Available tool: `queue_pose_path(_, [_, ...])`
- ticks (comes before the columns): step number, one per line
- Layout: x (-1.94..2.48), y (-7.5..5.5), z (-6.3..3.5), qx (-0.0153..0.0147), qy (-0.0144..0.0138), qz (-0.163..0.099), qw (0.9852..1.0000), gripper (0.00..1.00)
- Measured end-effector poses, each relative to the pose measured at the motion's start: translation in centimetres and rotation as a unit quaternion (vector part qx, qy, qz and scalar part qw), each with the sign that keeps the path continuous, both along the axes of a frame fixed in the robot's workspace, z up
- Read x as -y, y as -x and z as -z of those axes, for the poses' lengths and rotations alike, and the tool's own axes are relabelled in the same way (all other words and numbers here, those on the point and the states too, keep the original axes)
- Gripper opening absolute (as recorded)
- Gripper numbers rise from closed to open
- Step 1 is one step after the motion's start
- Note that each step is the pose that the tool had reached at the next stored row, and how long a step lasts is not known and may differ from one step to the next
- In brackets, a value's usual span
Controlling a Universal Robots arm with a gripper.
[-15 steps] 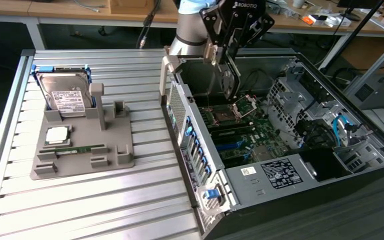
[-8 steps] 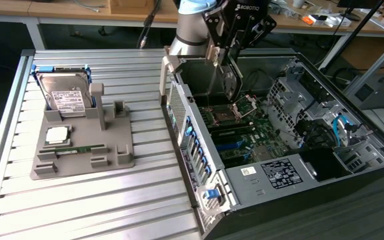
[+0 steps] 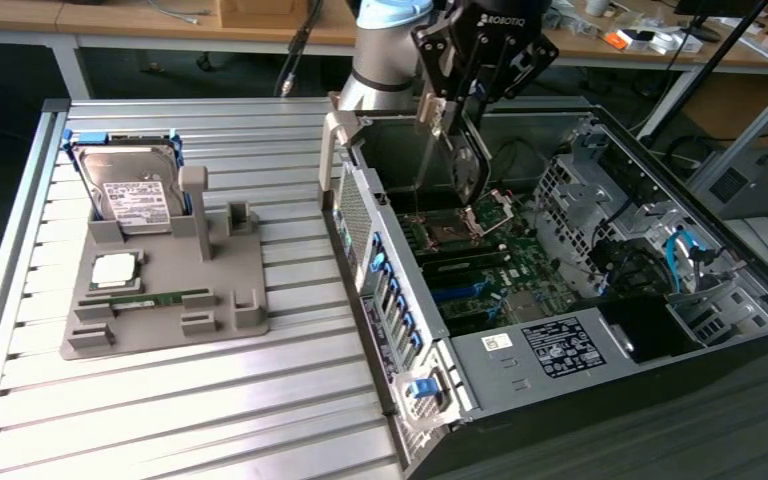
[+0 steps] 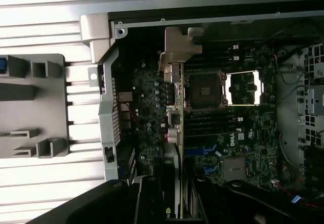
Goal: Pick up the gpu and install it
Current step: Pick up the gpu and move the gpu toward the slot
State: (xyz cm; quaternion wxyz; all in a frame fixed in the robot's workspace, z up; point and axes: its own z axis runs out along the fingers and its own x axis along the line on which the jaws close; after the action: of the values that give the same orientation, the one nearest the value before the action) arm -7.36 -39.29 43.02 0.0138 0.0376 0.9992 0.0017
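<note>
Hard drive (image 3: 131,195) upright in grey holder (image 3: 137,342) on slatted table (image 3: 224,410)

Silver-grey arm (image 3: 377,92) wearing a pale blue joint cap (image 3: 391,15), black gripper (image 3: 456,108) bearing white ROBOTIQ lettering on its body, dark fingers (image 4: 148,198) showing rounded matte edges

My arm (image 3: 381,88) holds the gripper (image 3: 454,116) pointing straight down. My fingers (image 4: 148,198) are pinched partway in on the gpu (image 4: 175,95), which hangs edge-on below my fingertips.
</note>
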Motion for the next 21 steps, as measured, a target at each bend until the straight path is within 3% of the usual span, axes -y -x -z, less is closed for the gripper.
queue_pose_path(21, [0.46, -2.4, 0.55, 0.0000, 0.0025, 0.000, 1.0000, 0.27])
